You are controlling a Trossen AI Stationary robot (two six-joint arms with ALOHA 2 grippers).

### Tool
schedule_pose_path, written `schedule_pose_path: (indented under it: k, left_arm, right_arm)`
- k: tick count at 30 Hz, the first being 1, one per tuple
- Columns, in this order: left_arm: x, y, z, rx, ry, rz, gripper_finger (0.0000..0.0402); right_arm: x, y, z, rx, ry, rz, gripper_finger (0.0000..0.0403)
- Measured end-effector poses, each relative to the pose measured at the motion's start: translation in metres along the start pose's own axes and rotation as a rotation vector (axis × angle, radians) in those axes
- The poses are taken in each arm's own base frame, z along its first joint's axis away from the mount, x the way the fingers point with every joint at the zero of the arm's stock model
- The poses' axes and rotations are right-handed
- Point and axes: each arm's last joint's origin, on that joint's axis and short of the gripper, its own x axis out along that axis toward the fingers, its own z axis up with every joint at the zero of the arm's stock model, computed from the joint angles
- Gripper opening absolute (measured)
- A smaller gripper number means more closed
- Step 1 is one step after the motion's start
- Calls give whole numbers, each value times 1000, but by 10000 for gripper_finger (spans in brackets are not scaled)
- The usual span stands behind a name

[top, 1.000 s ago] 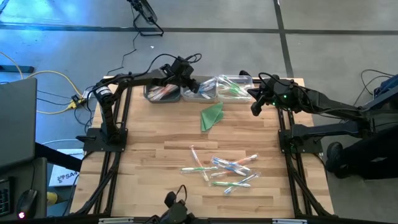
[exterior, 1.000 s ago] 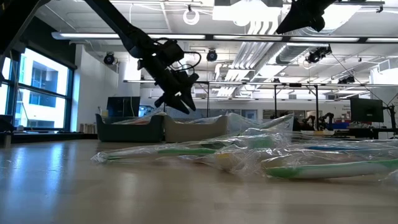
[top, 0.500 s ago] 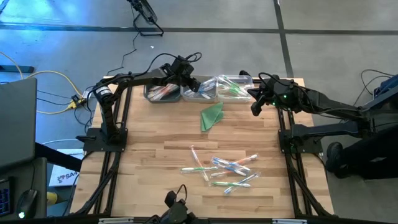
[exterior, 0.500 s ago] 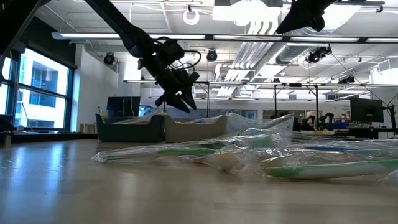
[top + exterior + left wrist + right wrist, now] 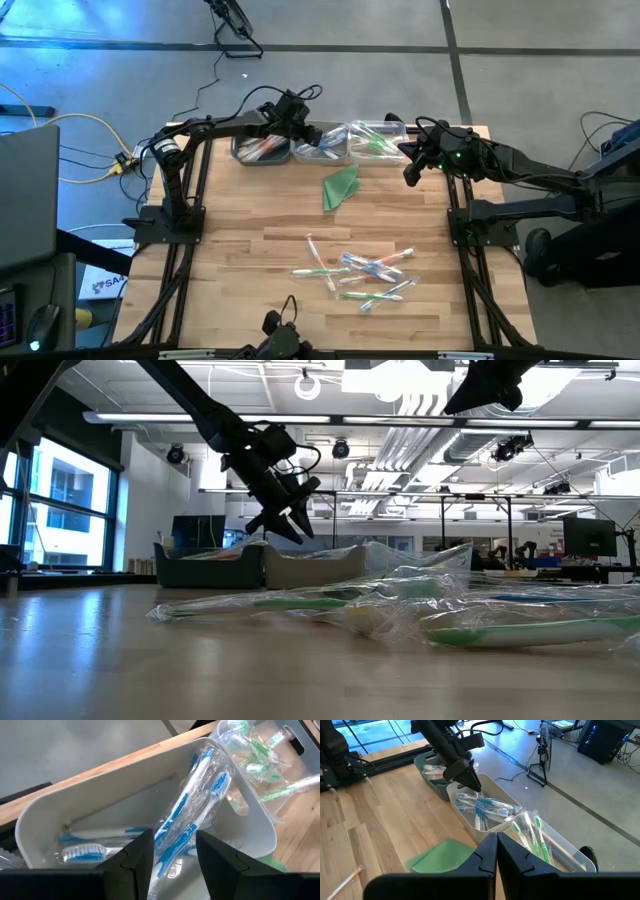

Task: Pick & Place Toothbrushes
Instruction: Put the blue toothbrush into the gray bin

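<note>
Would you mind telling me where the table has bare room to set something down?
Bare wood lies along the left side, between the dark bin and the loose toothbrushes, and right of the green cloth below the right tool. The back edge is crowded with bins under the left tool.

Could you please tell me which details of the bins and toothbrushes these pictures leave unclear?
- Dark grey bin: high view too small to count contents; low view shows only its wall.
- White plastic bin: left wrist view, the left hand covers its near end.
- Clear bin of green toothbrushes: right wrist view, the right hand hides its near corner.
- Loose wrapped toothbrushes: low view, wrappers blur together.
</note>
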Motion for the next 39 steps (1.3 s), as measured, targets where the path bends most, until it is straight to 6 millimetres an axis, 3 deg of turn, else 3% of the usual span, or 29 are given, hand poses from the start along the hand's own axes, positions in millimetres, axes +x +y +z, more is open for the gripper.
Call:
schedule_pose_path:
  k: [6,13,18,28,34,39]
  left_arm:
    - [-8,-5,1,70,7,-51,143]
    - [-36,-16,4,137,2,-18,143]
    - [-53,-31,0,209,-20,52,143]
    - [-82,-68,-25,346,-42,-18,143]
    - [-110,-53,-54,329,-137,-77,143]
    - [-145,-36,-80,328,-193,-114,143]
  right_arm:
    - [0,0,0,0,0,0,4]
    - [0,0,0,26,0,0,4]
    - [0,0,0,29,0,0,4]
    - [0,0,0,28,0,5,4]
    - [0,1,0,27,5,27,4]
    - [0,1,1,29,-2,28,4]
